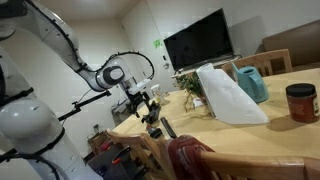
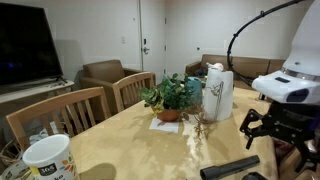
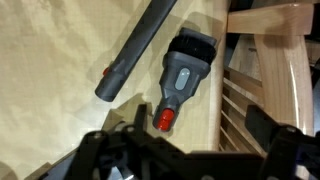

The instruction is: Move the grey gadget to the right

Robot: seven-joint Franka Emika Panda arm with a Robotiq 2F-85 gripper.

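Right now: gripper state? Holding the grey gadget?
Gripper: open, holding nothing; the grey gadget lies untouched below it.

An exterior view sits low beside the arm (image 1: 70, 50) and looks along the table (image 1: 250, 140) toward the television (image 1: 200, 40) at upper right. An exterior view at tabletop height faces the door (image 2: 150, 40). Both share the paper towel roll and potted plant (image 1: 190, 82). The wrist view looks steeply down, close, onto the grey gadget (image 3: 180, 75).
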